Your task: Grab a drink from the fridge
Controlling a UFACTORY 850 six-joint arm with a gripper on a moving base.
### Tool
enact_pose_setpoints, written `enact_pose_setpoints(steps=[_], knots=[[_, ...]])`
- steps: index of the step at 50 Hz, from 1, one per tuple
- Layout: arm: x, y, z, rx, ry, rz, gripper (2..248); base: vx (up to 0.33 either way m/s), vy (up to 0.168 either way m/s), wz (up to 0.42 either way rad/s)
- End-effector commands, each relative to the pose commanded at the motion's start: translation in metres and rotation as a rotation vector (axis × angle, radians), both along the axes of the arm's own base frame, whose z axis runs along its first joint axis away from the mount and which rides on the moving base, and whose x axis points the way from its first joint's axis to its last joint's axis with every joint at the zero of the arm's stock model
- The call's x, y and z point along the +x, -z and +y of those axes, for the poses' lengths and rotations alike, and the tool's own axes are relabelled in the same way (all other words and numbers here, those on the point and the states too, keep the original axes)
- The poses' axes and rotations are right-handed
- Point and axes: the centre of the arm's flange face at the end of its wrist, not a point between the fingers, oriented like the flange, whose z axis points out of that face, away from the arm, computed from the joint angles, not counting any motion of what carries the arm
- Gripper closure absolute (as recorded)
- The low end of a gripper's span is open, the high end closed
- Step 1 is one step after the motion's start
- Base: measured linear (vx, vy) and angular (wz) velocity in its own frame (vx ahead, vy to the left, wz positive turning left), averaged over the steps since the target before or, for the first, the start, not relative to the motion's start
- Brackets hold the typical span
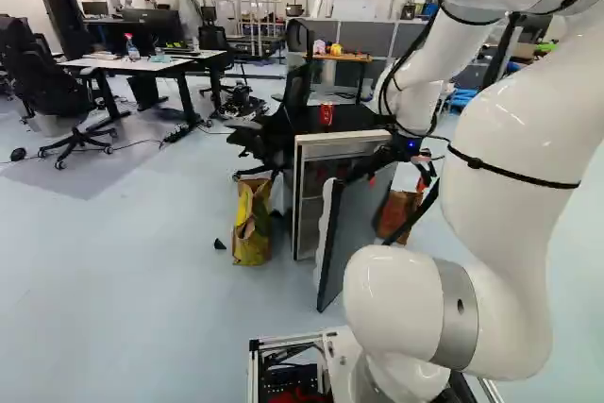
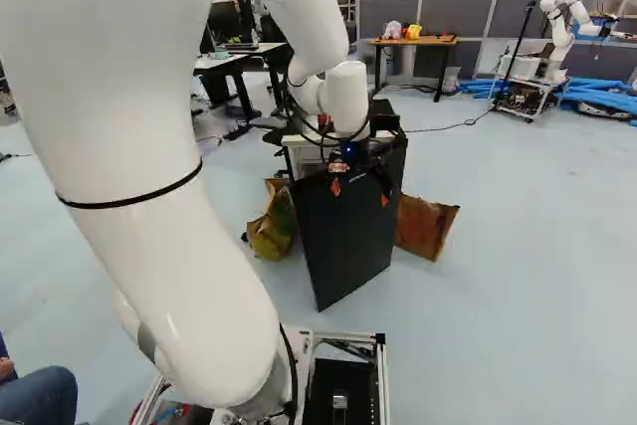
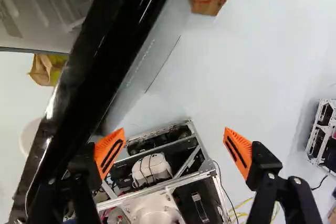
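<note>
gripper (image 3: 173, 140) is open, nothing held, pads wide apart. hangs by the upper part of the fridge door (image 1: 354, 243), one finger close beside the door's black edge; can't tell if it touches. door is ajar, free edge toward the base. my read: step in hand is pushing it closed from its outer side.

how to do it: keep the fingers on the outer face and push the door toward the fridge, in an arc about the hinge. don't push straight, the finger will slip off or rack the door. go slow at first, the seal side may drag and the fridge (image 1: 330, 146) looks light enough to shift. mind the base frame (image 3: 210, 174), it sits near the swing; if the door heads for it, back the base off. keep elbow and cables off the top edge. brown bag (image 2: 423, 226) is by the hinge side.

drink: can't make one out for sure inside. red can (image 1: 326, 114) stands up on the black surface at fridge-top level, not in the opening.
</note>
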Motion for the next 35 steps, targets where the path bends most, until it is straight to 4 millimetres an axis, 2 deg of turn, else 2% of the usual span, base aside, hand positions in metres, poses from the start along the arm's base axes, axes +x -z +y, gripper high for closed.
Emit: enact_pose_setpoints(steps=[35], knots=[[0.050, -0.001, 0.052, -0.005, -0.140, -0.014, 3, 0.000, 0.000, 0.000]])
